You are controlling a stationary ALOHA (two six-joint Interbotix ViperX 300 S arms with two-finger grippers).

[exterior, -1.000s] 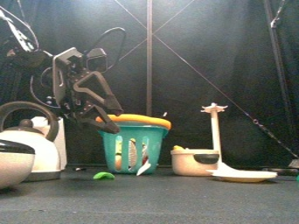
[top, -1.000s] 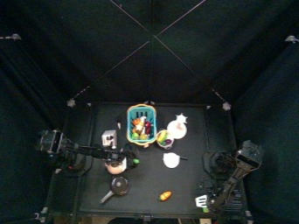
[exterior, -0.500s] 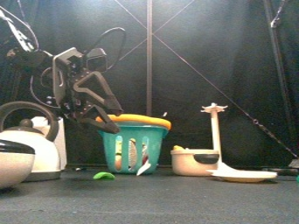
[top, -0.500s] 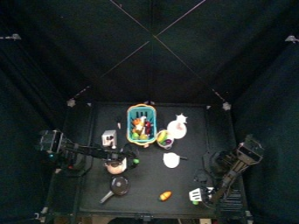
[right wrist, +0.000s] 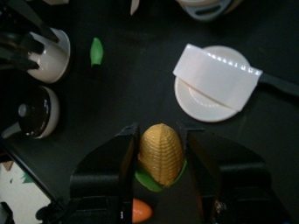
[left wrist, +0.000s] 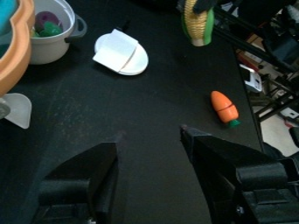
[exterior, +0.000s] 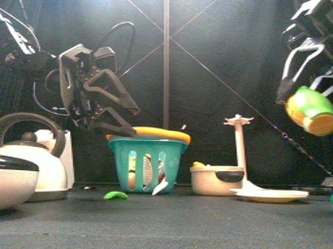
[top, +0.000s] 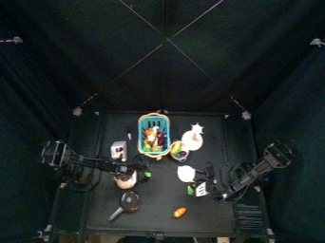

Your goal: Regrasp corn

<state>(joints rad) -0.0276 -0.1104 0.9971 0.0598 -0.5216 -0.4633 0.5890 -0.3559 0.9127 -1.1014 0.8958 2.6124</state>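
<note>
Table: black, crowded; blue basket stands at the back.
Left gripper: jaws spread wide, empty — hovering low near the kettle, well apart from the cob.
Right gripper: clamped on the corn, raised above the table's right side.
Corn axis: lengthwise between the jaws, green base outward — free end offered to the left gripper.

A bumpy yellow plastic corn with a matt green base sits between matt black plastic jaws. The table is matt black with a fine grain. A kettle gleams glossy white, a smooth plastic basket stands teal with an orange rim, and a white plate shows a satin sheen. Curtains hang as dull black cloth.
</note>
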